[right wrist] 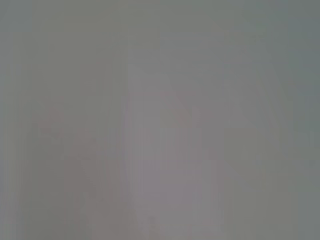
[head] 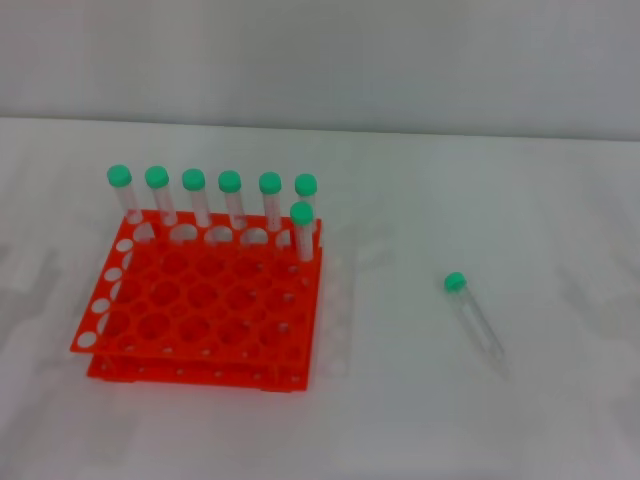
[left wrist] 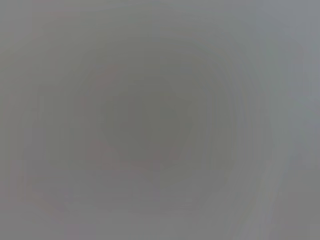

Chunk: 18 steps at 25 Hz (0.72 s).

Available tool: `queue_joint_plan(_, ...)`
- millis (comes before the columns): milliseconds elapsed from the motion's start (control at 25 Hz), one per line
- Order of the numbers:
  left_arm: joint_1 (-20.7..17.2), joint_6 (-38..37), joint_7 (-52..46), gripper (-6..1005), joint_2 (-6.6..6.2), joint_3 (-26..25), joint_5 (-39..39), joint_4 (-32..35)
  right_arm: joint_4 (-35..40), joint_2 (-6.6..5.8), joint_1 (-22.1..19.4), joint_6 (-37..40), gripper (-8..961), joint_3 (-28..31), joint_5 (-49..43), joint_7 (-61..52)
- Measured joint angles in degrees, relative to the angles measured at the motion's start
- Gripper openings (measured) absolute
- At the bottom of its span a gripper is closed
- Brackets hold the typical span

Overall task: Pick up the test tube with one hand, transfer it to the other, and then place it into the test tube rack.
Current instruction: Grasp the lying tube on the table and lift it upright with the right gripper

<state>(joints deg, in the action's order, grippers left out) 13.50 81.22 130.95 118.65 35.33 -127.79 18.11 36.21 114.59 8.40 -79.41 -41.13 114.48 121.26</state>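
Observation:
A clear test tube (head: 474,317) with a green cap lies flat on the white table, right of centre, its cap toward the back. The orange-red test tube rack (head: 205,305) stands at the left. Several green-capped tubes (head: 232,203) stand upright in its back row, and one more stands just in front of that row at the right end. Neither gripper shows in the head view. Both wrist views show only a plain grey blur, with no fingers and no objects.
The white table (head: 400,420) runs back to a pale wall. Bare table lies between the rack and the loose tube and along the front.

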Motion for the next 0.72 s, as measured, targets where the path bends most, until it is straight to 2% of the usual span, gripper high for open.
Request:
queue_joint_plan(200, 0.0, 0.1, -0.9, 695, -0.06, 0.0, 0.0, 0.0, 2.5, 0.03, -0.8, -0.7, 754, -0.1, -2.8, -2.8)
queue_joint_plan(560, -0.1, -0.2, -2.0, 691, -0.26, 0.1, 0.0, 0.0, 17.2, 0.08, -1.3, -0.6, 754, -0.2, -14.7, -19.7)
queue_joint_plan(720, -0.1, -0.9, -2.0, 690, -0.27, 0.1, 0.1, 0.0, 22.0, 0.16, -0.4, 0.7, 754, -2.1, -20.2, -25.6)
